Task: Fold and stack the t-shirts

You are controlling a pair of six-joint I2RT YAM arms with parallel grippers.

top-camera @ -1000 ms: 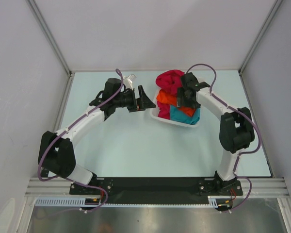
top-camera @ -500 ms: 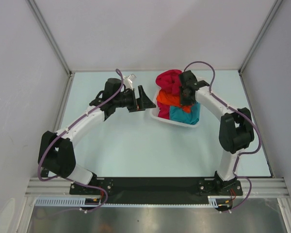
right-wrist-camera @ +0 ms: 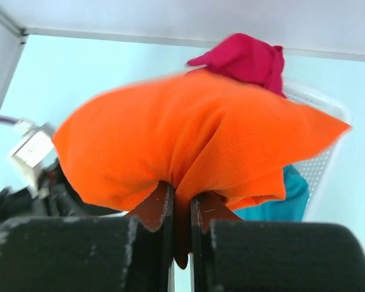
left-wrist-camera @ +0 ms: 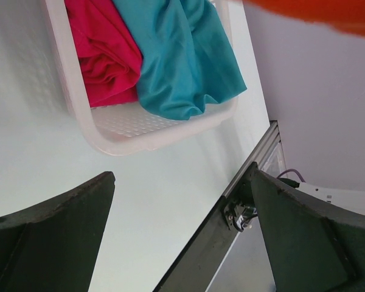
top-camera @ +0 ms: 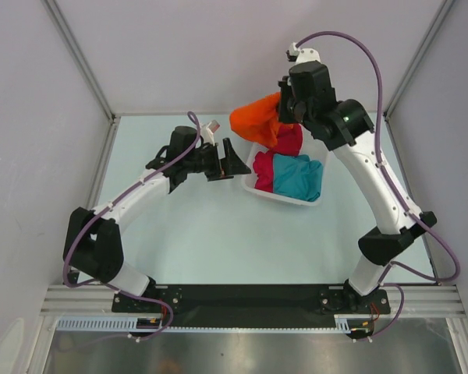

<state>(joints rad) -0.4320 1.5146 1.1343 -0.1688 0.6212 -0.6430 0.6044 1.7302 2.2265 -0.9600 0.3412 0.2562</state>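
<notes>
**Right tool** (right-wrist-camera: 181, 207): jaws pinched almost together on a fold of the orange t-shirt (top-camera: 257, 118).
- Change: a second ago this tool stood wide apart, low over the basket (top-camera: 285, 199), and the orange t-shirt lay among the others. Now the shirt hangs bunched in the air above the basket's far rim, lifted off the pile.

**Red t-shirt** (top-camera: 289, 140), **teal t-shirt** (top-camera: 298, 176): both still crumpled in the basket, the red one heaped at the far side.

**Left tool** (left-wrist-camera: 179, 176): jaws fully spread and holding nothing, just beside the basket over the counter (top-camera: 203, 234). It has barely moved.

**Status (judged):** the first shirt is out of the basket. Nothing is folded or stacked yet. Laying the orange shirt flat on the counter looks like the next step.
</notes>
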